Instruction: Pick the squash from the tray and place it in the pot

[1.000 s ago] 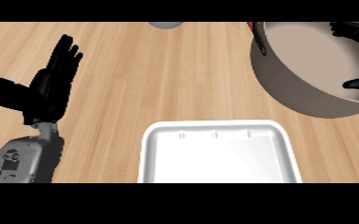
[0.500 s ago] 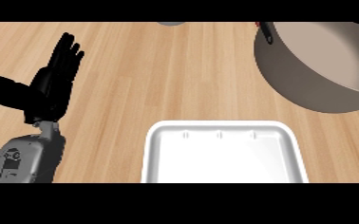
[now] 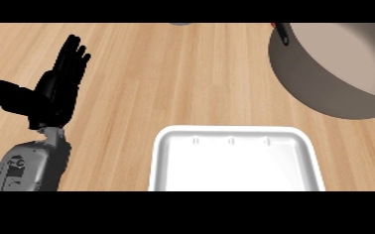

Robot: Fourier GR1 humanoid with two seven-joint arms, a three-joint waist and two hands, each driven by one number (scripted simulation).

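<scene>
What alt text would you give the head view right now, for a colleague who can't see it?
A white tray sits empty near the lower edge of a wooden counter, with no squash visible. A large grey pot stands at the upper right, partly cut off. The left hand rests open at the left, fingers up; the right hand is out of view.

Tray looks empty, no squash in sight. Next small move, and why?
Probably tilt the view toward the grey metal pot to check inside it. The white rectangular tray holds nothing, the right robot hand is out of view, and the left robot hand rests open at the left edge.
</scene>
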